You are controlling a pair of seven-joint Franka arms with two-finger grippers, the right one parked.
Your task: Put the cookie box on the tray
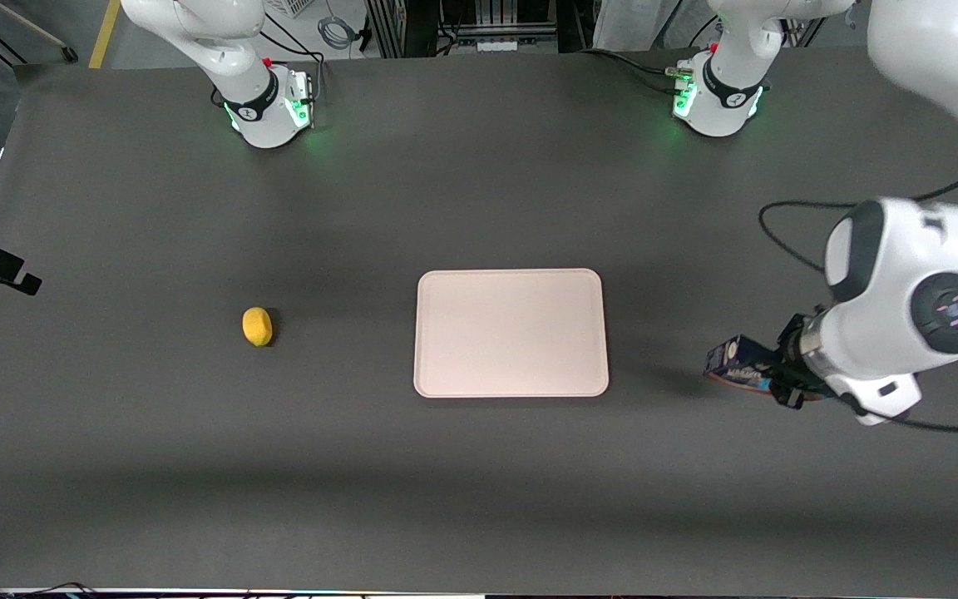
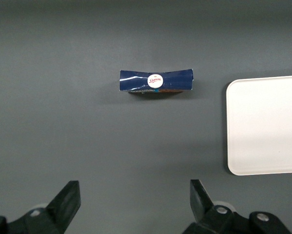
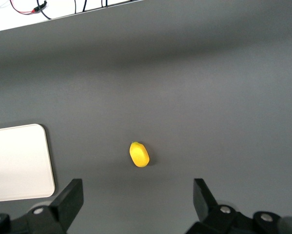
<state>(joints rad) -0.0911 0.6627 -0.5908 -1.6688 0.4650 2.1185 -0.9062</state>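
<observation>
Approach step: gripper (image 2: 135, 197) hovers above the cookie box (image 2: 155, 81), jaws spread and empty. Box lies on counter (image 1: 196, 466) beside tray (image 1: 511, 333). Next: descend, straddle, clamp.

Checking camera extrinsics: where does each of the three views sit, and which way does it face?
Front view: high above the table, looking down; shows both arm bases, the tray, the working arm over the cookie box, gripper showing past the wrist.
Left wrist view: on the working arm, facing down at the box and tray edge; open gripper fingers show.
Right wrist view: on the parked arm, facing down at the yellow lump and a tray corner.
All three share the tray.
</observation>
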